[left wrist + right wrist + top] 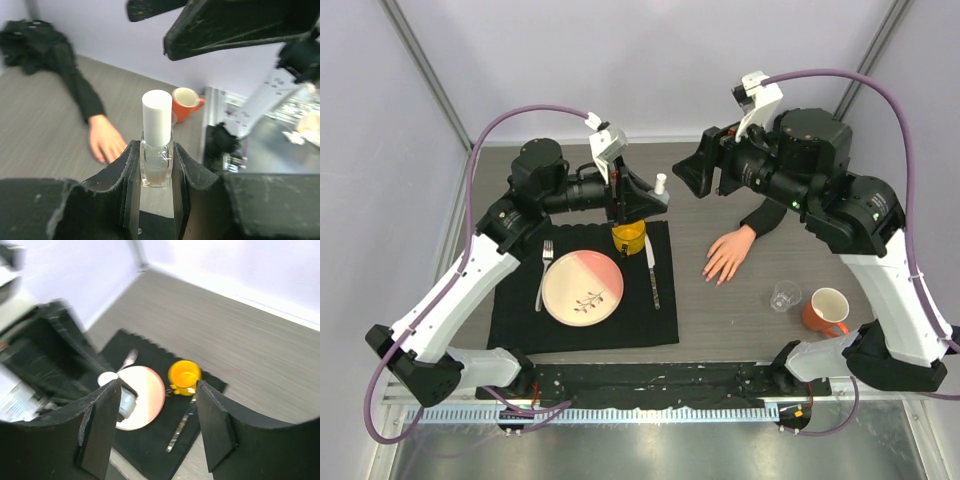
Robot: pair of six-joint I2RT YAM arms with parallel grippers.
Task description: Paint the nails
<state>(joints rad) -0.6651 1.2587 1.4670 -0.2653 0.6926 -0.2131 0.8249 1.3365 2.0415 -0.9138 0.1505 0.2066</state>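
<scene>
On the grey tabletop [720,320] the mannequin hand [728,255] lay palm down beside the black mat [510,320], its nails [715,273] at the near fingertips. The left gripper [156,167] clenched a small clear bottle [157,150] aloft; the right gripper [158,420] hung parted, empty.

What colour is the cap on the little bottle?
White cap on the clear bottle; clearest in the left wrist view.

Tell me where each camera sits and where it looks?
Top camera: above, behind the arms, looking down at the table; both arms show.
Left wrist: on its arm, looking past the left gripper, shut on the bottle, toward the mannequin hand and orange mug.
Right wrist: on its arm, looking down through the open right gripper at the yellow cup and plate.
Shared: top and right wrist both see cup and plate.
</scene>
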